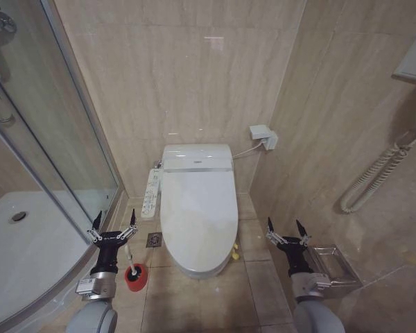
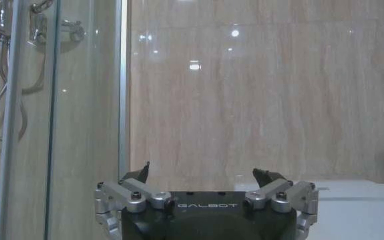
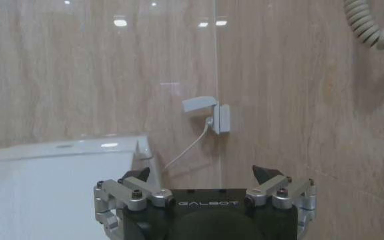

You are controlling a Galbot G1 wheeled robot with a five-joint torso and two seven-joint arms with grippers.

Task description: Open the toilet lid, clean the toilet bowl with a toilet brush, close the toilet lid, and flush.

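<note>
Your lid (image 1: 197, 215) lies shut on the toilet; it looks glossy, slippery and stiff, so hook its front edge. Left gripper (image 1: 113, 226) and right gripper (image 1: 286, 231) flank it, fingers apart; brush (image 1: 134, 272) stands left of it

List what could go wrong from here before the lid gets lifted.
1. The lid is glossy, smooth and shut flat, so an open end effector could slip off its edge.
2. The brush stands on the floor right beside the left end effector; a careless move might topple it.
3. The right end effector hangs near a metal holder on the wall and might hit it.
</note>
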